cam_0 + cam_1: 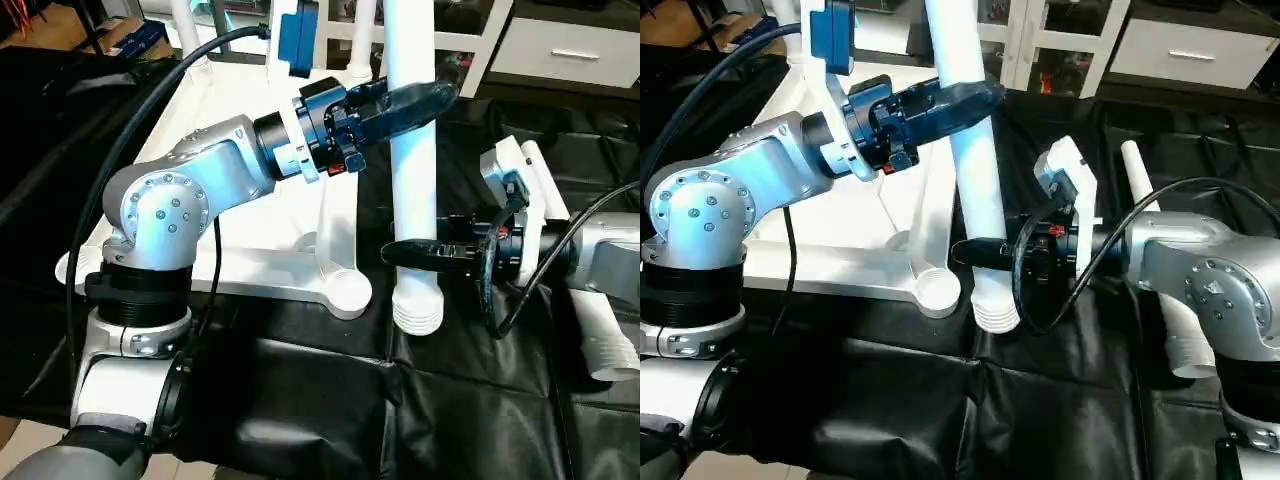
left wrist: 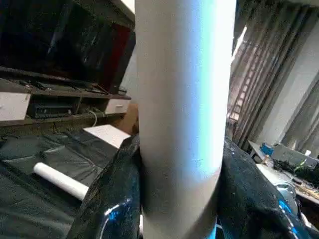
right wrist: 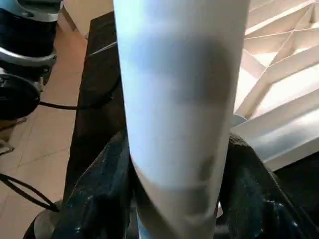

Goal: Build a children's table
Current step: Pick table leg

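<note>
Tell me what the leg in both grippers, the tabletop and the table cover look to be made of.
Leg: likely smooth white plastic tube, with a soft sheen and a ridged lower end.
Tabletop: apparently moulded white plastic, judging by its raised ribs and round corner socket.
Cover: seemingly black sheeting, possibly vinyl; it wrinkles and glints.

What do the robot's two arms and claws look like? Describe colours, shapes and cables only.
Both forearms are silver metal with rounded, bolt-studded joints and black ribbed collars. The left claw and right claw each have two glossy black fingers on a black wrist block. Thick black cables loop along each arm; white brackets carry the wrist cameras.
</note>
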{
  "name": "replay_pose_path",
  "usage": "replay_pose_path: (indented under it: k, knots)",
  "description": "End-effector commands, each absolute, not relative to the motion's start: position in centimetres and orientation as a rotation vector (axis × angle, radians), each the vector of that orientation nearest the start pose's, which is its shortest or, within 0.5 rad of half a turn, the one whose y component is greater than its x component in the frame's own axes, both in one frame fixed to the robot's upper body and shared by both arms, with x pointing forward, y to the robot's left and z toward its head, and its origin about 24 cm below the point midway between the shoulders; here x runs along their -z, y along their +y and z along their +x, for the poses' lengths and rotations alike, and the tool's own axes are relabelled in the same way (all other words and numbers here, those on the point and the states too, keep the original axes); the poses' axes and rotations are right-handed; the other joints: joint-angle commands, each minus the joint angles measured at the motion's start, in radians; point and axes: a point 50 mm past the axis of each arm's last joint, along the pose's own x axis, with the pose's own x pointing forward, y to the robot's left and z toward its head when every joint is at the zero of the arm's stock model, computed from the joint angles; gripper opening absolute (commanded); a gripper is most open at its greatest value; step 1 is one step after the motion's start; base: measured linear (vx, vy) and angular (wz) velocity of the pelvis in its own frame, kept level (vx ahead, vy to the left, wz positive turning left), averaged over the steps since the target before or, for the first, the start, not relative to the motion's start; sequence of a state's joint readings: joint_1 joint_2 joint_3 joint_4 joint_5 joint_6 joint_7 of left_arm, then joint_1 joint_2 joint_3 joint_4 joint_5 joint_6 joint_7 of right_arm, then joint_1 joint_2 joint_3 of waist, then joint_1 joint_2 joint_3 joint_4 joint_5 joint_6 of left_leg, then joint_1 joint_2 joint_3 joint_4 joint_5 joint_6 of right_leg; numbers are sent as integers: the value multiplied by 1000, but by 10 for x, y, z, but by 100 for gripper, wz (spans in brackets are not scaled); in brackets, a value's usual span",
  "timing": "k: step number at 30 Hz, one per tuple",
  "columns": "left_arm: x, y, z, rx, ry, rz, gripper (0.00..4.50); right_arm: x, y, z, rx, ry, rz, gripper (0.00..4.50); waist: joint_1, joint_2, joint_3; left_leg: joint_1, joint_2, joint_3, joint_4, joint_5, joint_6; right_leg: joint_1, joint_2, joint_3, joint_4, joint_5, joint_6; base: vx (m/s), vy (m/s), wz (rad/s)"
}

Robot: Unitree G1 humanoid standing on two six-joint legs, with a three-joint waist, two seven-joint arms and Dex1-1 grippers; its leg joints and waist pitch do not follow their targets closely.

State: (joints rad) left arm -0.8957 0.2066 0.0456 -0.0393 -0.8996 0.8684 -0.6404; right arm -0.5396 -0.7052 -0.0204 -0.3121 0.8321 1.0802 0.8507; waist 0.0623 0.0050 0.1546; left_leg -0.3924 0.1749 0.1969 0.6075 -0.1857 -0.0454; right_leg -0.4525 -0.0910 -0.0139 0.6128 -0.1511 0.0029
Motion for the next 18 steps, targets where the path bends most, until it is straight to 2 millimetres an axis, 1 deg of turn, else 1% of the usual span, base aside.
replay_pose_path:
  k: [1, 5, 6, 7, 8, 9, 10, 11, 12, 13, 14, 15, 16, 17, 18]
  knots:
    - [-274, 67, 304, 1356, -161, -377, 172, -189, -158, 259, -1233, 396, 21, 191, 6, -17, -99, 15, 26, -10, -52, -15, 103, 81, -25, 24, -47, -58, -297, 0, 0, 0]
    - [-274, 69, 307, 1332, -169, -364, 172, -189, -158, 262, -1206, 370, 22, 186, 6, -18, -99, 15, 27, -10, -53, -15, 103, 81, -26, 24, -47, -68, -295, 0, 0, 0]
    - [-274, 69, 308, 1320, -163, -370, 207, -189, -158, 264, -1193, 359, 23, 185, 6, -15, -98, 15, 27, -10, -53, -18, 101, 80, -26, 23, -48, -70, -295, 0, 0, 0]
    - [-273, 72, 310, 1288, -156, -384, 228, -190, -158, 268, -1155, 320, 25, 185, 5, -16, -98, 15, 27, -10, -52, -20, 100, 80, -26, 24, -48, -71, -295, 0, 0, 0]
    - [-272, 74, 312, 1265, -152, -394, 242, -191, -159, 270, -1129, 293, 27, 185, 4, -12, -97, 13, 25, -10, -52, -20, 96, 79, -26, 23, -48, -71, -295, 0, 0, 0]
    - [-272, 74, 312, 1265, -152, -394, 244, -191, -159, 270, -1129, 293, 27, 185, 2, -15, -98, 14, 25, -10, -53, -23, 91, 81, -25, 22, -49, -75, -292, 0, 0, 0]
    - [-269, 83, 314, 1220, -155, -402, 251, -193, -161, 278, -1049, 228, 54, 184, 5, -9, -99, 15, 25, -12, -52, -21, 89, 81, -26, 23, -48, -72, -294, 0, 0, 0]
    - [-268, 89, 315, 1189, -166, -406, 262, -194, -162, 281, -1014, 197, 71, 184, 1, -11, -99, 11, 23, -11, -53, -19, 82, 79, -25, 21, -49, -75, -290, 0, 0, 0]
    - [-268, 94, 314, 1181, -174, -413, 284, -194, -162, 282, -990, 183, 76, 184, 1, -11, -99, 15, 23, -10, -54, -24, 78, 78, -24, 21, -49, -74, -291, 0, 0, 0]
    - [-268, 95, 313, 1178, -178, -412, 284, -194, -162, 283, -984, 179, 78, 184, 2, -10, -99, 16, 24, -11, -55, -24, 75, 79, -23, 21, -48, -73, -291, 0, 0, 0]
    - [-268, 107, 310, 1149, -213, -397, 288, -194, -163, 287, -935, 141, 104, 184, 3, -6, -100, 16, 26, -12, -56, -19, 74, 78, -24, 20, -45, -61, -290, 0, 0, 0]
    - [-268, 109, 310, 1144, -219, -394, 288, -194, -164, 287, -927, 135, 109, 184, 0, -7, -99, 14, 26, -12, -57, -17, 74, 78, -23, 20, -45, -58, -288, 0, 0, 0]
    - [-268, 113, 308, 1135, -238, -381, 303, -194, -164, 288, -912, 127, 118, 184, 0, -7, -100, 16, 25, -11, -56, -19, 74, 77, -21, 19, -45, -55, -287, 0, 0, 0]
    - [-267, 118, 307, 1122, -257, -362, 318, -193, -164, 289, -894, 115, 125, 184, 1, -4, -99, 17, 25, -10, -57, -19, 76, 76, -21, 20, -46, -49, -288, 0, 0, 0]
    - [-267, 120, 306, 1115, -269, -349, 327, -193, -164, 289, -883, 108, 128, 184, 1, -3, -99, 18, 26, -10, -58, -19, 76, 76, -21, 19, -46, -49, -285, 0, 0, 0]
